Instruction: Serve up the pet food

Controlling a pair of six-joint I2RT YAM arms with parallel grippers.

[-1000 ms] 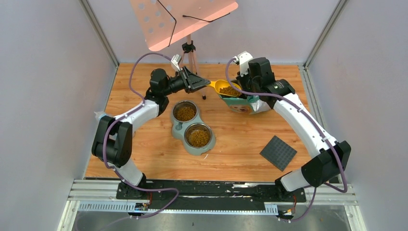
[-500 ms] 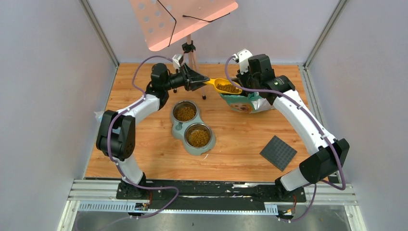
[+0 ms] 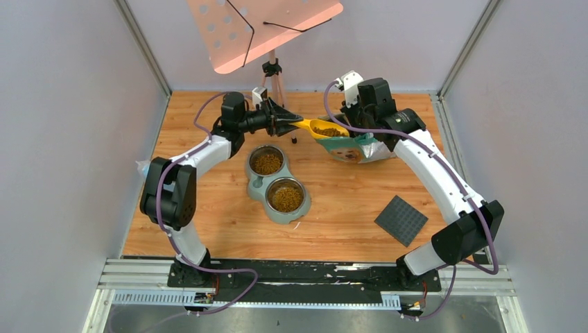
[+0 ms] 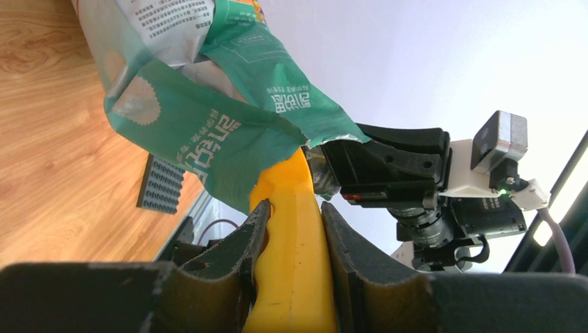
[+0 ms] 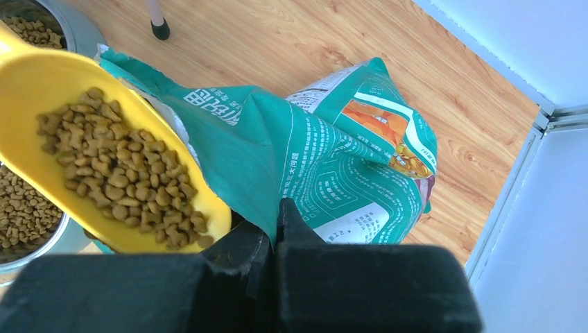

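Keep the yellow scoop (image 5: 41,90) level while drawing it clear of the bag (image 5: 326,166). Tip only once over the double bowl (image 3: 258,182), which lies below the left hand (image 4: 291,243) and back toward its base. Left hand narrowed onto the scoop's handle, gripping it. Right hand (image 5: 277,225) pinched fully shut on the bag's rim, probably best left there to steady it. Pet food (image 5: 121,173) heaped in the scoop's cup, out beyond the left hand's fingertips and just in front of the right hand. Long axis running from the left hand straight toward the right hand, cup end leading, open face up.
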